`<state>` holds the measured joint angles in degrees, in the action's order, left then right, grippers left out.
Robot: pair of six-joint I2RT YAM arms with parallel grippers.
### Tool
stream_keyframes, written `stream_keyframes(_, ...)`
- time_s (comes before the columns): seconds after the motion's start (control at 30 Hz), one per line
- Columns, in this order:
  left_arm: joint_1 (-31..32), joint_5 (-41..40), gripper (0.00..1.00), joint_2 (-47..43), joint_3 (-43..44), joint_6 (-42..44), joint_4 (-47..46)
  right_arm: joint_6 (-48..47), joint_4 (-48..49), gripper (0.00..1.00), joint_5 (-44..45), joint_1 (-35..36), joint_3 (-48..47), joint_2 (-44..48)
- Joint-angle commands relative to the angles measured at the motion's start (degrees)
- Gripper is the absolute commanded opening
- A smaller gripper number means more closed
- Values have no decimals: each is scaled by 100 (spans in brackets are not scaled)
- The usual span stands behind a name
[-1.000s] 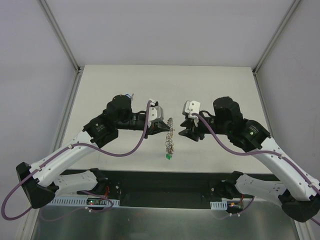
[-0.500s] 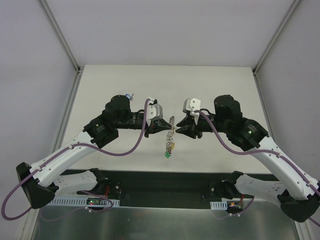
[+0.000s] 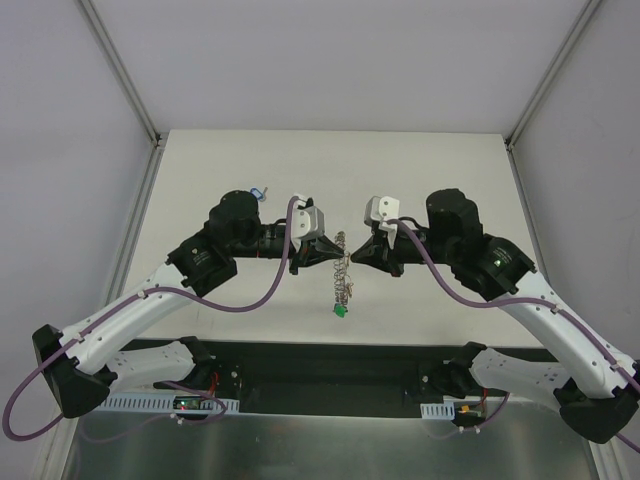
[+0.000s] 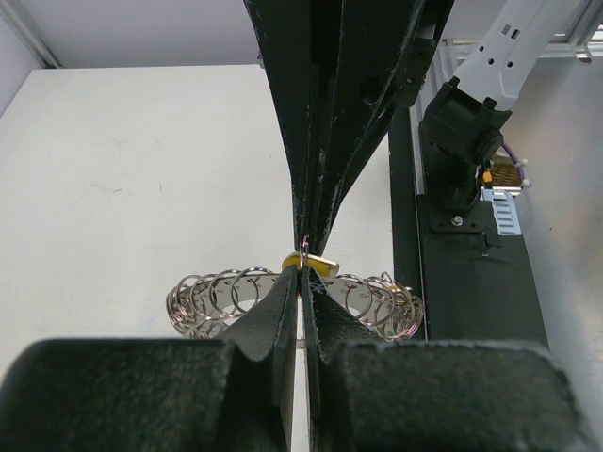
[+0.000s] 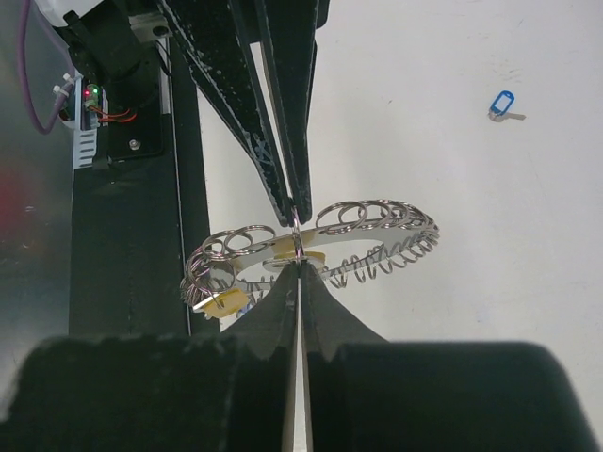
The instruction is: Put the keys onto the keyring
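The keyring [image 3: 342, 268] is held off the table [image 3: 440, 170], edge-on in the top view. The left gripper [image 4: 301, 275] is clamped together on its wire-looped rim. The right gripper [image 5: 300, 264] is closed on the same spot from the opposite side, so the tips nearly meet. A yellow tag [image 4: 313, 265] is seen at the pinch, and a green tag [image 3: 340, 311] is hung below the keyring. A blue key [image 5: 502, 104] is seen lying on the table, well apart from the keyring, on the left gripper's side. The tag faces are too small to be read.

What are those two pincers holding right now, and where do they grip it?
Both hold the keyring: the left pincer and right pincer pinch its wire-looped edge from opposite sides, tips almost meeting.
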<state>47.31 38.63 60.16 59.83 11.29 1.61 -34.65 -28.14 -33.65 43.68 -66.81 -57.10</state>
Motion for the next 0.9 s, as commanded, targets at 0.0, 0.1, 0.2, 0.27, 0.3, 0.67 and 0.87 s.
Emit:
stream_keyframes(0.0, 50, 224, 0, -154, -51, -57, -424, -111, -33, 1, -72, -26, -254, -55)
stream_keyframes(0.1, 50, 215, 0, -84, -42, 31, -293, -199, -218, 1, -28, -26, -412, -117)
stream_keyframes(0.2, 50, 224, 0, -13, -42, 57, -214, -252, -358, 1, 16, -26, -517, -169)
stream_keyframes(0.27, 50, 250, 0, 48, -16, 75, -187, -287, -446, 1, 42, -26, -570, -187)
stream_keyframes(0.3, 50, 259, 0, 66, -7, 93, -187, -296, -473, 1, 51, -26, -588, -196)
stream_keyframes(0.67, 50, 478, 0, 400, 301, 312, 331, -411, -719, 1, 87, -26, -825, -407)
stream_keyframes(0.87, 59, 444, 0, 461, 380, 365, 454, -481, -824, 1, 86, -26, -931, -504)
